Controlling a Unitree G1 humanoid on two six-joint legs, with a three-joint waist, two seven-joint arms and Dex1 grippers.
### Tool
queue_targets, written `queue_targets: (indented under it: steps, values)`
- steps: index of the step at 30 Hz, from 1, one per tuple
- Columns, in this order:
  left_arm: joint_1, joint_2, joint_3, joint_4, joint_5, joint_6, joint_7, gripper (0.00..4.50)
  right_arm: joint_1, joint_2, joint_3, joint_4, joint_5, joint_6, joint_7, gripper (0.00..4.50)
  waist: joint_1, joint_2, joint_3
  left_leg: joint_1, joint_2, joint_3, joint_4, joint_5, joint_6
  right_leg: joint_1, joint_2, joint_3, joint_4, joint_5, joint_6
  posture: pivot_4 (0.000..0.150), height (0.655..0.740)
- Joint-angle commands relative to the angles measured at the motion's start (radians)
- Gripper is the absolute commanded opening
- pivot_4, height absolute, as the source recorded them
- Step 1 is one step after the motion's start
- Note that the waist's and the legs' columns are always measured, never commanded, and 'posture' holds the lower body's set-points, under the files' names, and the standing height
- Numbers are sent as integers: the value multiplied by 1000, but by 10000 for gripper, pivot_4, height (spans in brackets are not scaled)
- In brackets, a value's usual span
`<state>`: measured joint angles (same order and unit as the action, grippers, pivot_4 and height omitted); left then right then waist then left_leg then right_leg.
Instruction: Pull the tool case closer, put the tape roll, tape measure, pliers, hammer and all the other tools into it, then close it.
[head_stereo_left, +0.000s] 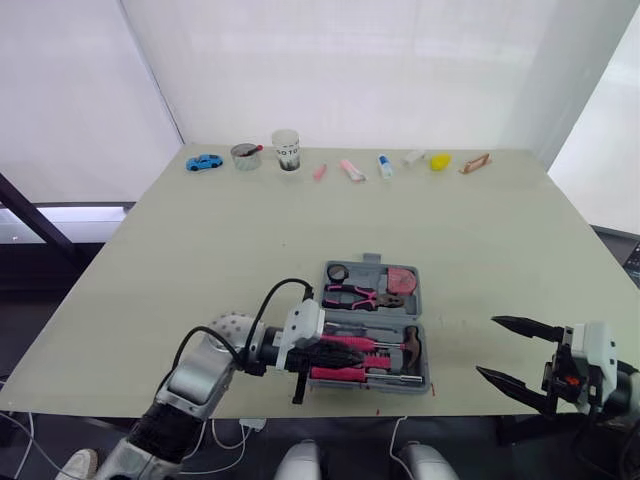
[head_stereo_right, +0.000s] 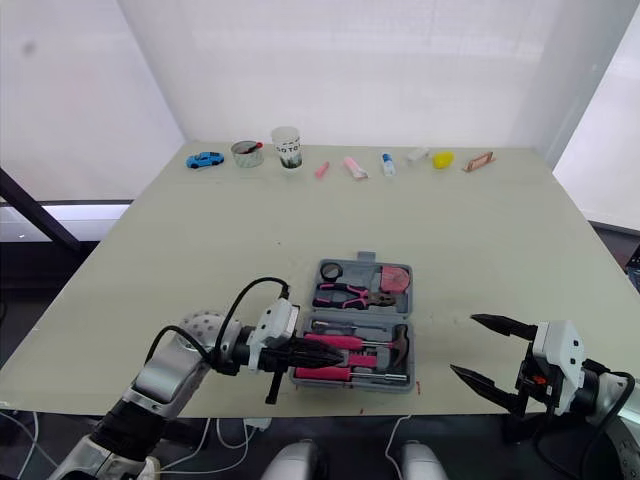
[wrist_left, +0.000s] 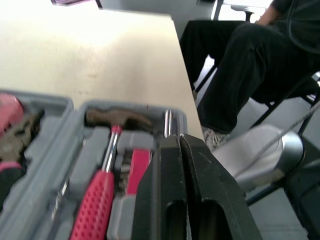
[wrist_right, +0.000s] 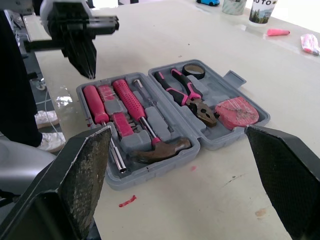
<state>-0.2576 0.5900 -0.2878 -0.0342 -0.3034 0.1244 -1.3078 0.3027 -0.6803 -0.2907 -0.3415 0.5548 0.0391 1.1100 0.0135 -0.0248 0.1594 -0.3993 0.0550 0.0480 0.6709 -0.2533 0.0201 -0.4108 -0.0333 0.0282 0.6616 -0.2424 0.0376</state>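
Observation:
The grey tool case (head_stereo_left: 422, 300) lies open and flat near the table's front edge. Its far half holds the black tape roll (head_stereo_left: 337, 272), the pink-handled pliers (head_stereo_left: 358, 295) and the pink tape measure (head_stereo_left: 402, 280). The near half holds the hammer (wrist_right: 162, 148) and pink-handled screwdrivers (wrist_right: 131, 102). My left gripper (head_stereo_left: 343, 357) is shut on nothing and hovers over the left end of the near half, pointing along the handles; its fingers (wrist_left: 172, 165) are pressed together. My right gripper (head_stereo_left: 489, 347) stands wide open beyond the case's right side, apart from it.
Along the table's far edge stands a row of small things: a blue toy car (head_stereo_left: 204, 161), a tin (head_stereo_left: 245, 156), a paper cup (head_stereo_left: 286, 150), pink items, a yellow object (head_stereo_left: 440, 161). A seated person's dark trouser leg (wrist_left: 240, 65) is beside the table's front edge.

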Motion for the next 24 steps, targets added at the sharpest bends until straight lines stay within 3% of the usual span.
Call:
queue_targets:
  steps: [1,9,14,18,24]
  values:
    - [-19,-13,-40,79,67,-125,-32,649,-5,-2,-10,-13,10,-13,5,45000,0,0,0,0,0,0,0,0,0,0,0,0,0,0,0,1500,7400]
    - [-63,-48,-103,311,208,-281,-17,649,14,4,-10,-27,7,-17,0,45000,1,0,0,0,0,0,0,0,0,0,0,0,0,0,0,1500,7400]
    - [-62,-56,-92,320,189,-230,-9,649,33,7,-10,-49,10,-12,-9,45000,0,2,-2,1,0,0,0,0,0,0,0,0,0,0,0,1500,7400]
    - [-46,-49,-52,261,129,-206,-28,649,43,12,-11,-58,12,-8,-19,45000,-2,3,-2,1,0,0,0,0,0,0,0,0,0,-1,1,1500,7400]
    - [-3,-3,85,102,-60,3,-15,649,34,43,-36,-25,17,-10,-66,45000,-2,2,-2,0,1,0,0,0,0,0,0,0,0,0,1,1500,7400]
